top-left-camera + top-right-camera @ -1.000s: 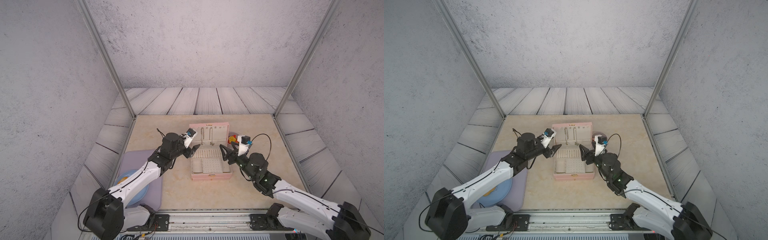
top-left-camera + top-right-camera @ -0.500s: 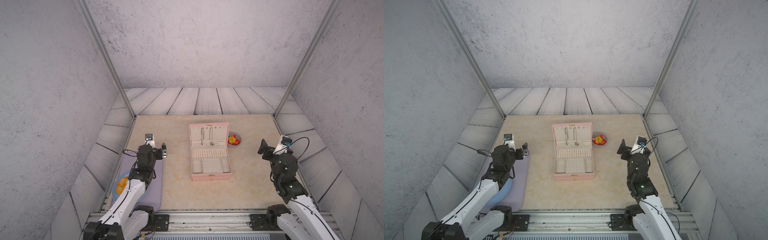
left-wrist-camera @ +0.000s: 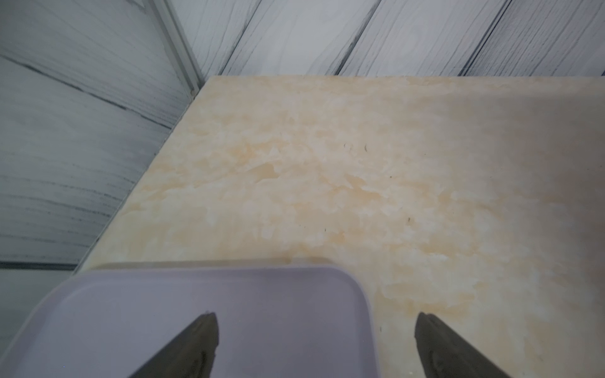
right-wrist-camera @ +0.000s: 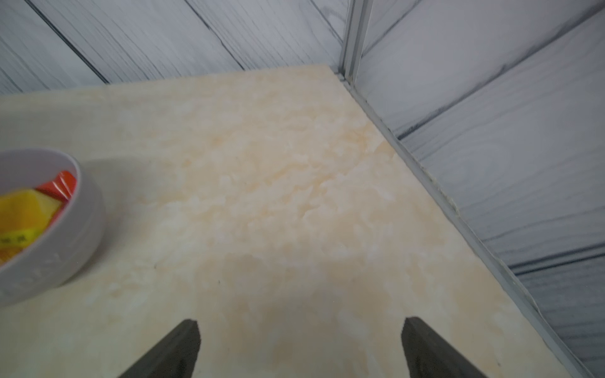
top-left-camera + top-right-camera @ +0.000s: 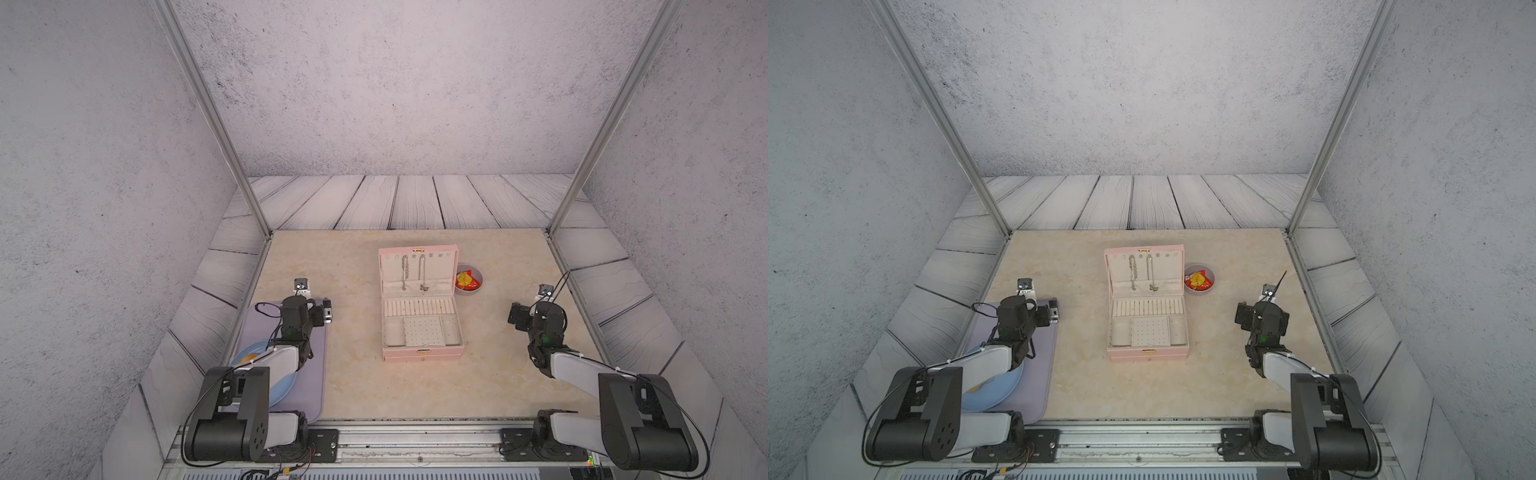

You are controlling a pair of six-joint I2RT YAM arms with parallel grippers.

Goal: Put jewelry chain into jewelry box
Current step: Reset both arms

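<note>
In both top views, you had pulled the two arms clear of the jewelry box point(image 5: 422, 354). A second earlier both grippers were crowded around its open lid. Now the left gripper point(image 5: 327, 311) sat back over the purple tray point(image 5: 318, 374), and the right gripper point(image 5: 515, 318) hung well apart on the opposite side. Neither carried anything.

The jewelry chain point(image 5: 404, 272) stayed behind in the lid. It hung from a hook near the top edge, just beside the thinner pendant necklace point(image 5: 423, 273), on the left arm's side of it. Its long axis ran straight down the cream lining from the clasp edge toward the ring rolls, parallel to the necklace. The free end pointed at the hinge line. I would judge the placing done and that you were only parking the arms. The lid was left open.

In the left wrist view, your jaws stood wide with nothing between them. One tip was over the tray's corner and the other over the bare tabletop point(image 3: 327, 180). Neither the box nor the chain showed here.

In the right wrist view, the jaws were equally wide and empty above the tabletop. The grey bowl point(image 4: 75, 235) with its red and yellow packets point(image 4: 23, 209) sat off to one side. The chain was out of sight here too.
</note>
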